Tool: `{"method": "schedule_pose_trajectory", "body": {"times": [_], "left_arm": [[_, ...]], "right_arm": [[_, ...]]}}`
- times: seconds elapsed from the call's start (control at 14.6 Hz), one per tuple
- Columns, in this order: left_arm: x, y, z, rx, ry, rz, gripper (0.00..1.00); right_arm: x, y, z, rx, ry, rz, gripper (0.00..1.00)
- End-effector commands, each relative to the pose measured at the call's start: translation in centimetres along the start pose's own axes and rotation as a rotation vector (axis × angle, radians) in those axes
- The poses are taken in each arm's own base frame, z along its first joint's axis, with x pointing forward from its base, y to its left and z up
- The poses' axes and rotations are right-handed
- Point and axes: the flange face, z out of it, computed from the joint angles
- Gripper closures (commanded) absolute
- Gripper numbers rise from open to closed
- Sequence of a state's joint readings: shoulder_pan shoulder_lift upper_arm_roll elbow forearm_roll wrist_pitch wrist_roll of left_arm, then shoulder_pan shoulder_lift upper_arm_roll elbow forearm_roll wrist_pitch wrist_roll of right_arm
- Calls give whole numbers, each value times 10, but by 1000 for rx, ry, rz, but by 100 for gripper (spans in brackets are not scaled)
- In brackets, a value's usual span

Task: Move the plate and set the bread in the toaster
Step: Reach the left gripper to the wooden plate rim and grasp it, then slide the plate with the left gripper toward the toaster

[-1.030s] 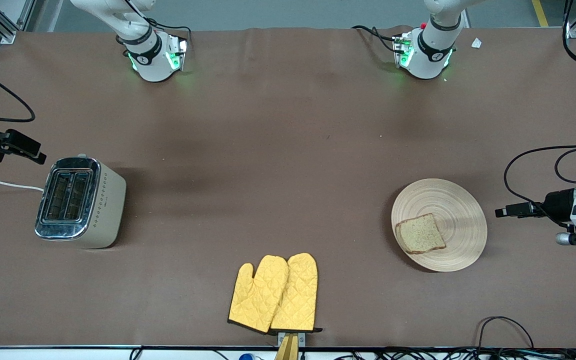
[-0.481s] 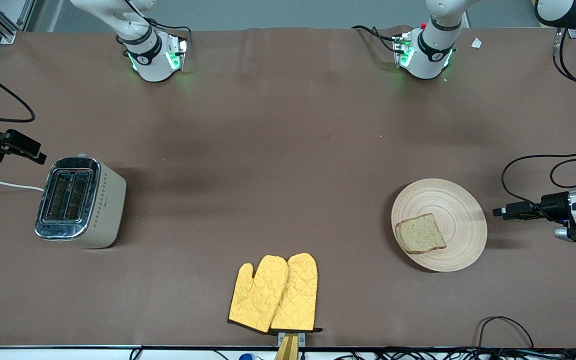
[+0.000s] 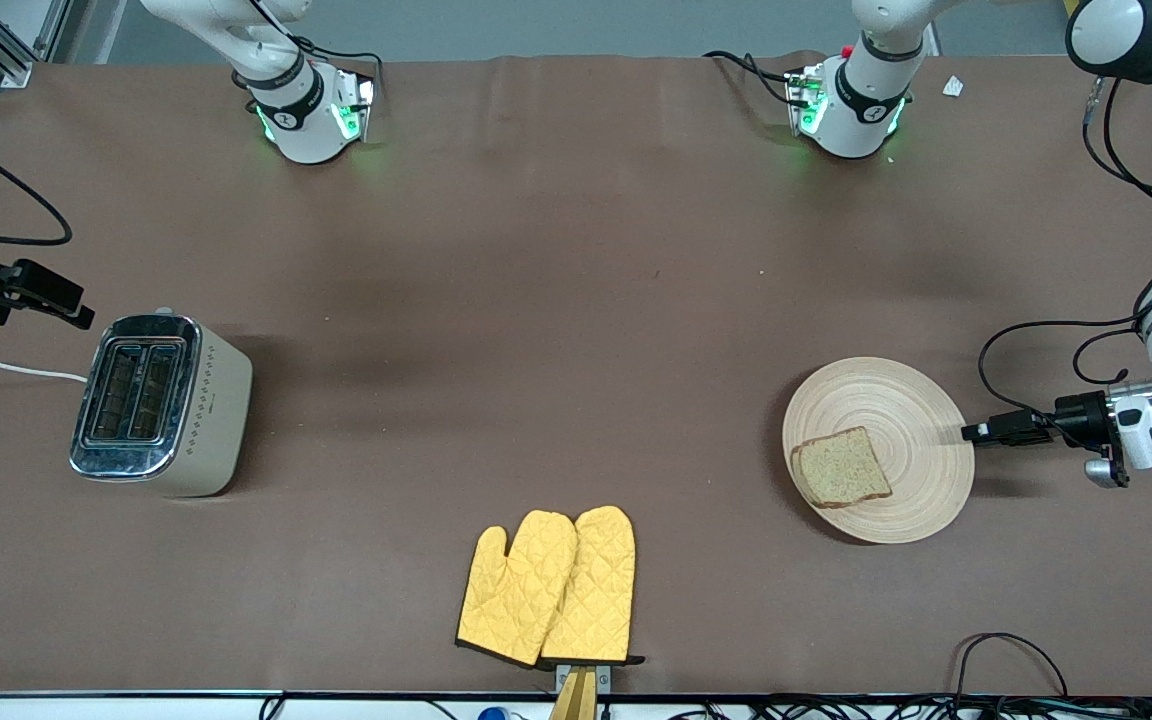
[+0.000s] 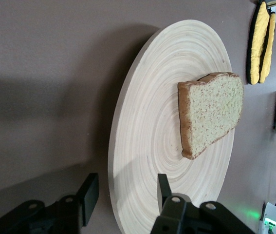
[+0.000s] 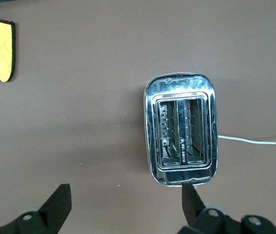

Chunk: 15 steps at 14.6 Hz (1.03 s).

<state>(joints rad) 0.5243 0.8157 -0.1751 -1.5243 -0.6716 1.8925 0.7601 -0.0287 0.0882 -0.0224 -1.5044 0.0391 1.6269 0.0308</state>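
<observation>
Left gripper (image 3: 976, 432) sits with fingers spread at the plate (image 3: 921, 420) rim on the left arm's end, bread (image 3: 841, 467) lying on the plate toward the toaster (image 3: 161, 405). Right gripper (image 5: 123, 202), also open, I'm holding over the toaster, waiting.

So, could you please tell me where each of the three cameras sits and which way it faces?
Front view: high across the table, facing both arms' bases; it takes in the toaster, oven mitts and plate.
Left wrist view: on the left arm, looking along its open left hand at the plate's rim with the bread on it.
Right wrist view: on the right arm, above the toaster's slots, open right hand showing.
Both wrist views catch the mitts.
</observation>
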Motion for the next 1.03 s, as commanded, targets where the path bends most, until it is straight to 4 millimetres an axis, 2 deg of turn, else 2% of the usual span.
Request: {"method": "schedule_pose_trajectory", "body": {"times": [0.0,0.48,0.69,0.89,0.96], "left_arm": [[4,-3,7,-29,17,3,48],[2,-8,12,-37,15,-6,78],[1,-9,12,-41,16,-9,83],[1,-5,13,-57,12,18,96],[2,-3,17,-58,7,40,97]], "right_arm": [[3,2,4,-1,-4,-5,0],[3,4,3,-1,-3,1,0],[2,3,4,5,-7,0,0],[3,5,3,8,-5,3,0],[3,4,4,8,-7,2,0]]}}
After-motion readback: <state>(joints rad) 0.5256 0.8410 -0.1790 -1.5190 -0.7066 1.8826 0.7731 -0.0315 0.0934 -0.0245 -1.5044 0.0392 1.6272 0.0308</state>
